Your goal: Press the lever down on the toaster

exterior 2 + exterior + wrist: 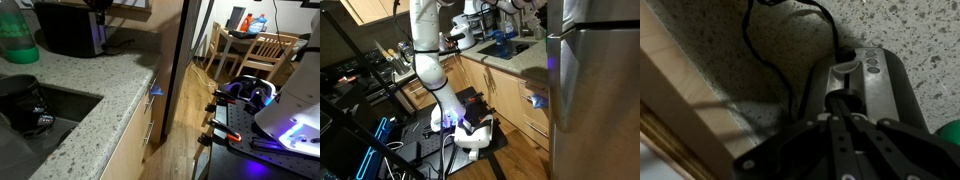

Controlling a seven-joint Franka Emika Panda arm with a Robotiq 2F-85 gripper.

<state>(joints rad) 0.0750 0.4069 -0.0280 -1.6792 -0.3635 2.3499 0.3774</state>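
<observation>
**Wrist view.** The gripper (838, 100) enters from the lower edge of the frame. Its fingers (830, 135) lie together, with no gap visible between them. The toaster (885, 95) stands directly ahead of the fingertips, with its grey end face turned toward the camera. The lever (845, 68) sits in its track just beyond the fingertips; contact cannot be confirmed. Small round buttons (872, 65) sit just beside the track. A black cord (770, 55) runs from the toaster across the speckled counter (710, 50), ahead of the gripper and off to one side. A wooden edge (665, 110) borders that side. On the opposite side of the gripper, a green object (952, 135) shows near the toaster.

**Exterior view.** The white arm (428, 55) rises from its base (470, 135) on a black table top and bends over the counter (505, 62). The tool end is hidden behind the refrigerator here, so its finger state cannot be read. The sink (505, 45) lies to the left of the tool, and a steel refrigerator (595, 80) stands right beside the counter.

**Exterior view.** The toaster (65, 30) stands at the back of the counter (90, 90). A green bottle (18, 38) stands just beside it, and the sink (40, 110) lies near it. The top edge of the frame cuts off the tool.
</observation>
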